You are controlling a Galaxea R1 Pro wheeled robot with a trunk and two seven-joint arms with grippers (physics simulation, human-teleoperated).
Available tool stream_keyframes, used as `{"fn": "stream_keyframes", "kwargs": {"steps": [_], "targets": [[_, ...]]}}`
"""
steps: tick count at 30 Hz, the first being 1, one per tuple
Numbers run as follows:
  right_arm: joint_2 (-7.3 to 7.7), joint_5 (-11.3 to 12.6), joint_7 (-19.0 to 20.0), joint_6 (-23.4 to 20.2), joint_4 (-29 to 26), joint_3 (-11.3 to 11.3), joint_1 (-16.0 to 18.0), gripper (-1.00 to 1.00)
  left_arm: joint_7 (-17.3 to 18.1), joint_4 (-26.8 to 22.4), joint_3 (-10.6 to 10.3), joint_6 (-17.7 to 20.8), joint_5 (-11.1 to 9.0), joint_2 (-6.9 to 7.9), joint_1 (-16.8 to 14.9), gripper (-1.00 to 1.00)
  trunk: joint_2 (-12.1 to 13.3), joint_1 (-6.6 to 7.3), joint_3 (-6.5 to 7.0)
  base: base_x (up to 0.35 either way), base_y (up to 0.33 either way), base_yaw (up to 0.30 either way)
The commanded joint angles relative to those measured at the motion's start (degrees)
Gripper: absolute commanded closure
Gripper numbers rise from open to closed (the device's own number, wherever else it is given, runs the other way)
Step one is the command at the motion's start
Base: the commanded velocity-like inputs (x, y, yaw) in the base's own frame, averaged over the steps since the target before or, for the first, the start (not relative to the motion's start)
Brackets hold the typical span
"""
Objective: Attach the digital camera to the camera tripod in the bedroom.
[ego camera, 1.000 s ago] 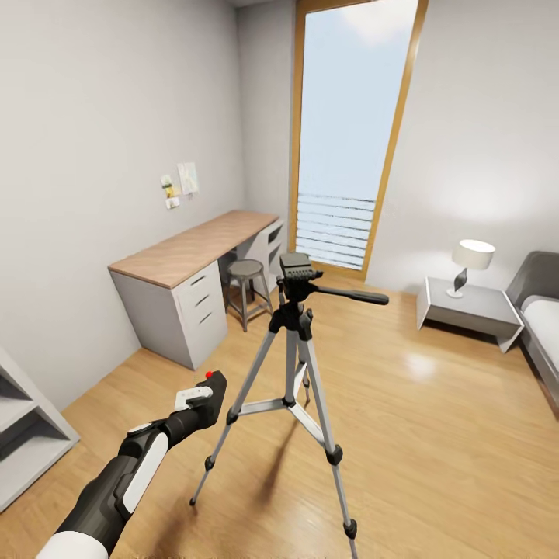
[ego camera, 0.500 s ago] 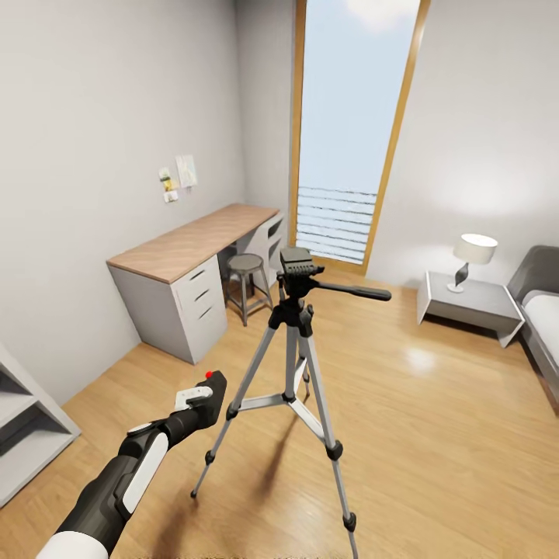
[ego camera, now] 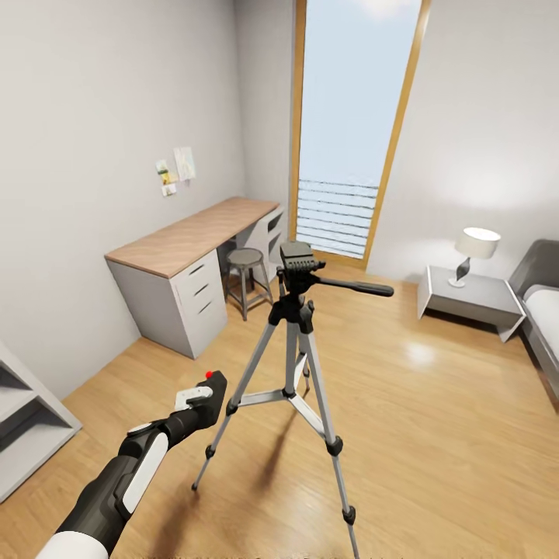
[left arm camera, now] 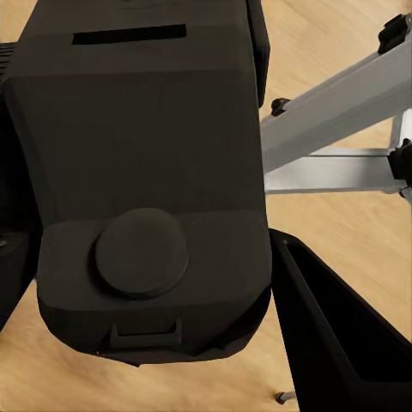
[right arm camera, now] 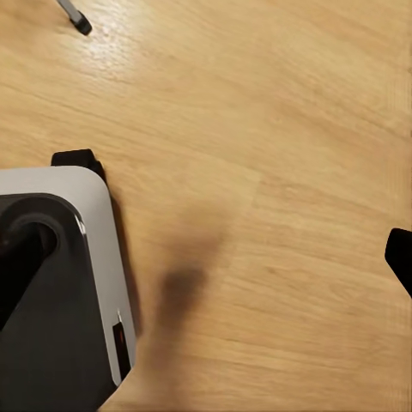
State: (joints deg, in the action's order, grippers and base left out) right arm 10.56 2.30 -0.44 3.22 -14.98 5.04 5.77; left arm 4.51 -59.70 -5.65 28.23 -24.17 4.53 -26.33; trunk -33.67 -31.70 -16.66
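The camera tripod stands on the bedroom's wood floor at mid-room, with silver legs spread, a black head and its pan handle pointing right. My left gripper is shut on the digital camera, a black body with a red button on top, held low beside the tripod's near-left leg and well below the head plate. Close up in the left wrist view, the digital camera sits against a black finger, with the tripod's legs behind it. My right gripper hangs open over bare floor.
A wood-topped desk with drawers and a stool stand along the left wall before a tall window. A grey shelf is at the near left, and a nightstand with a lamp and a bed edge at the right. The robot's base shows below the right wrist.
The whole head view has shifted a little, so the camera moved. The left arm with the digital camera holds the same pose and the tripod stands unmoved.
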Motion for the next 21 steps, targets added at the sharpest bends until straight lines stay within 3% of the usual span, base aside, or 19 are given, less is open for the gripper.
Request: {"fn": "stream_keyframes", "kwargs": {"steps": [1,21], "targets": [[-0.01,0.2,0.0,0.2,0.0,0.1,0.0,-1.0,0.1,-0.1,-0.1,0.2,-0.1,0.04,0.0,1.0,-0.1,-0.01,-0.18,0.0,0.0,0.0],[-0.01,0.2,0.0,0.2,0.0,0.1,0.0,-1.0,0.4,0.2,0.1,0.2,-0.2,0.26,0.0,1.0,-0.1,-0.01,-2.02,0.0,0.0,0.0]]}}
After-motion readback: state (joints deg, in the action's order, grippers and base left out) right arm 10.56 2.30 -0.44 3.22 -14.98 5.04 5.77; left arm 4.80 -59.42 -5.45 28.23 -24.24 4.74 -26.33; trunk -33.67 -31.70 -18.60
